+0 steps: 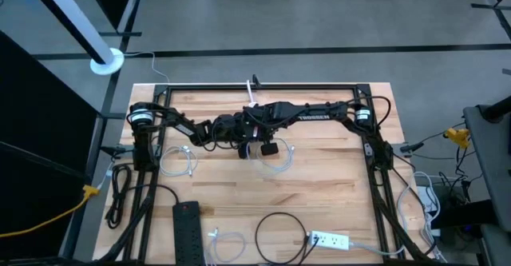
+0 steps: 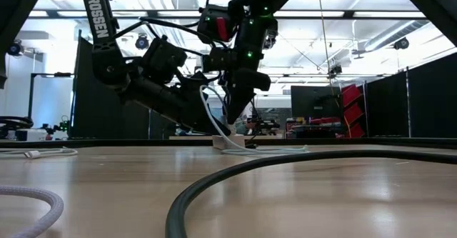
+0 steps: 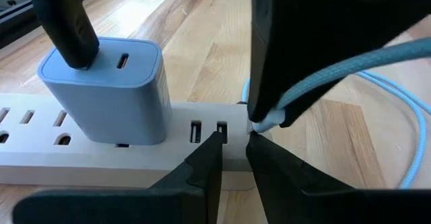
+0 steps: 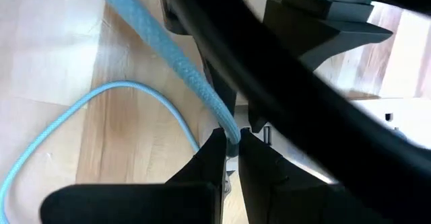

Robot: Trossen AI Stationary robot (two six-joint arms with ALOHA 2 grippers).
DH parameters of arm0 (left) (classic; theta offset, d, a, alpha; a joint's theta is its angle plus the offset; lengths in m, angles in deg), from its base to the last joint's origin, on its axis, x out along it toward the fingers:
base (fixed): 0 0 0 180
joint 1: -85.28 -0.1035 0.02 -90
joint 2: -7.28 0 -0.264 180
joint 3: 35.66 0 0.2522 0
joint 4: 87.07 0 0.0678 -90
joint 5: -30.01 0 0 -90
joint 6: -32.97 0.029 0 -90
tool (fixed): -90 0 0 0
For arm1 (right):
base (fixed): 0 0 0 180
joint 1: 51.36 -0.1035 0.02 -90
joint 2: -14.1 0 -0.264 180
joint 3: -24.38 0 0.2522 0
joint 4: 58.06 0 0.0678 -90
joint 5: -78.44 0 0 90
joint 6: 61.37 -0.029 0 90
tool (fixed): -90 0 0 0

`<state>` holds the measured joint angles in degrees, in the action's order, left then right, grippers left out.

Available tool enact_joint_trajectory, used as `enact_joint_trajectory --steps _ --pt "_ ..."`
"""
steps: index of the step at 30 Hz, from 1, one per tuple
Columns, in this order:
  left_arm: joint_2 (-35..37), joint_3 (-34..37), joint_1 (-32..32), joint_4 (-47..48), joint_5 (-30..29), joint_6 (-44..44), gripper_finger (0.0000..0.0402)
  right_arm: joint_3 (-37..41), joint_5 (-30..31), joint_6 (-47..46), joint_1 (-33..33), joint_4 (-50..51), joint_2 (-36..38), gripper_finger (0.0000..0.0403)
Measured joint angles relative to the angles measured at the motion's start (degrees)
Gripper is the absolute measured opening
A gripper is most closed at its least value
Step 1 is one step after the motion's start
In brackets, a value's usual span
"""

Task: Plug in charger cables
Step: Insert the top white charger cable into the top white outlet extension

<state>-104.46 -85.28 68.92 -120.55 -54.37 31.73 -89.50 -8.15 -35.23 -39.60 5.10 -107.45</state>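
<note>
High view: both arms meet over the far middle of the worktop (image 1: 319, 210); the left gripper (image 1: 243, 142) and right gripper (image 1: 267, 148) sit just beside each other above a loop of pale braided cable (image 1: 281, 164). Other charger cables lie loose well apart: a white coil (image 1: 179, 162) at the left, a black loop (image 1: 281, 232) at the near edge, with a black power strip (image 1: 188, 228) and a white one (image 1: 330, 240) near it

Low view: the two grippers come down together onto a white power strip (image 2: 230, 144) at the far middle; the braided cable arcs up from it into the arms

Left wrist view: the left gripper (image 3: 232, 146) has its fingers nearly shut, tips against the strip's side by the two USB slots (image 3: 209, 131); I cannot see it holding anything. A grey-blue charger block (image 3: 111, 89) is already seated on the strip. The cable's white plug end (image 3: 266, 122) hangs just beside the slots

Right wrist view: the right gripper (image 4: 227, 143) is pinched shut on the braided cable just behind its plug

Doing it well: I'd say keep the left gripper bracing the strip, square the plug to the slot, then push straight along the slot, not at a tilt
</note>
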Motion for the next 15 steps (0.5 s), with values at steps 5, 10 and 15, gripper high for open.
enact_joint_trajectory --steps 5,10,15 --pt "0.0 -0.1 0.0 0.4 0.0 0.1 0.0071 0.0 0.5 1.8 0.9 -0.3 0.0 0.0012" --pt "0.0 -0.1 0.0 0.5 0.0 0.1 0.0071 0.0 -3.2 2.0 1.3 -0.5 0.0 0.0012" --pt "0.0 -0.1 0.0 0.5 0.0 -0.1 0.0071 0.0 -3.3 2.7 1.6 -1.4 0.0 0.0012"
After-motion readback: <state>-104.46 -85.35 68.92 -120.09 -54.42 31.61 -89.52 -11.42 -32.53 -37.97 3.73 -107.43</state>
